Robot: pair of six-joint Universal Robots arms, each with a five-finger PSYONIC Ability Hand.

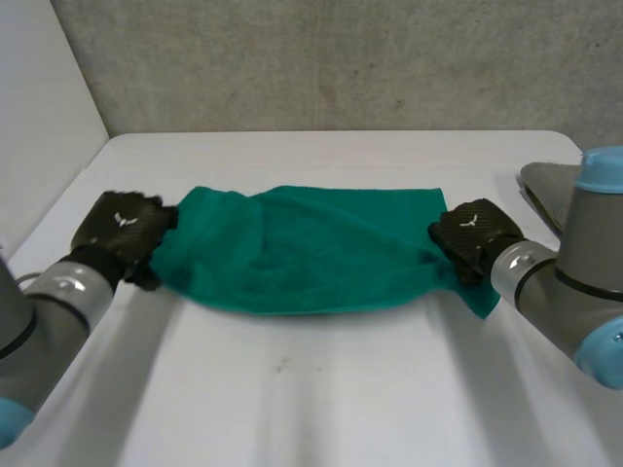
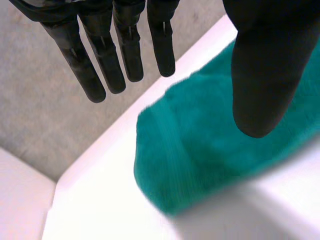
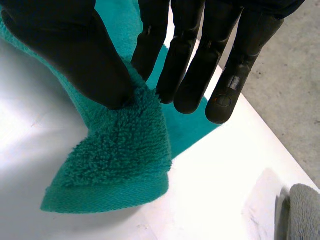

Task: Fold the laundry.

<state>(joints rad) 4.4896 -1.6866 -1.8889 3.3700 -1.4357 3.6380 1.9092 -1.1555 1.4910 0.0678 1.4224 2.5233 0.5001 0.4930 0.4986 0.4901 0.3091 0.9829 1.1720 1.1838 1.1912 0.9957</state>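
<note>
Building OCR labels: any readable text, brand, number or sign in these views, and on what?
No readable words or numbers anywhere.
A small white emblem on the back of the left hand, and one like it on the right hand: a symbol, no letters.
The green towel: no tag or print visible.

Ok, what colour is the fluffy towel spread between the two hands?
Plain teal-green terry towel, no pattern; the right wrist view shows it best.
</note>
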